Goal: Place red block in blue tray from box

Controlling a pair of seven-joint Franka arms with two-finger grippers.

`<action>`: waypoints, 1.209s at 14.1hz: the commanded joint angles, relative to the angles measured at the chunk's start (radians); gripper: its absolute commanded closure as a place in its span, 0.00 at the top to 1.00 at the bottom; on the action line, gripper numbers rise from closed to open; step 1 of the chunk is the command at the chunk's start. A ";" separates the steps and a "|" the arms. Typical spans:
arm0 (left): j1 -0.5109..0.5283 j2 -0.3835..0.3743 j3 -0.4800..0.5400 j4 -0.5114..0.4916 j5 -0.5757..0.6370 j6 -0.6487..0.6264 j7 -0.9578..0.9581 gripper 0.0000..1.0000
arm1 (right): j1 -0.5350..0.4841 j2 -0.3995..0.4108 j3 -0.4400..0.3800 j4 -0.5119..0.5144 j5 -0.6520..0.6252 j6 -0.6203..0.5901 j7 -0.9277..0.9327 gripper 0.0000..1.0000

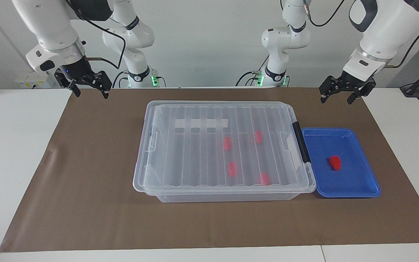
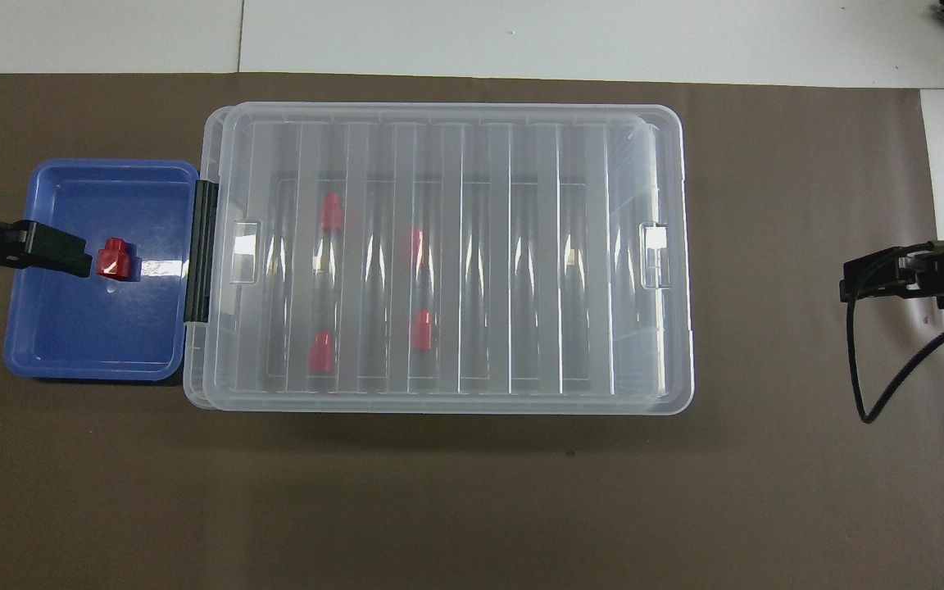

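Observation:
The box [image 1: 187,153] stands mid-table with its clear ribbed lid shut; it also shows in the overhead view [image 2: 521,262]. Several red blocks lie inside it, one of them here [image 1: 232,169]. One red block [image 1: 335,162] lies in the blue tray [image 1: 355,180], which sits against the box's black latch toward the left arm's end. Block [image 2: 115,259] and tray [image 2: 87,336] also show in the overhead view. My left gripper [image 1: 336,95] hangs raised and open, empty; in the overhead view it [image 2: 70,254] covers the tray's outer rim. My right gripper [image 1: 90,92] hangs raised and open, empty, over the mat's edge.
A brown mat [image 1: 86,203] covers the white table [image 1: 9,163] under the box and tray. The right gripper's black cable [image 2: 865,385] loops below it over the mat. The box's black latch [image 1: 301,143] faces the tray.

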 commanded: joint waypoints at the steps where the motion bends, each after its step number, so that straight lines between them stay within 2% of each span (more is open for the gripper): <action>1: -0.008 -0.031 0.005 -0.038 0.005 0.023 -0.012 1.00 | -0.022 0.007 0.004 0.055 0.013 -0.074 -0.033 1.00; 13: -0.004 -0.031 0.008 -0.034 0.004 0.023 -0.013 1.00 | -0.055 0.006 0.003 0.055 0.016 -0.069 -0.057 1.00; 17: -0.004 -0.031 0.007 -0.034 0.004 0.023 -0.013 1.00 | -0.054 0.000 0.006 0.036 0.010 -0.019 -0.060 1.00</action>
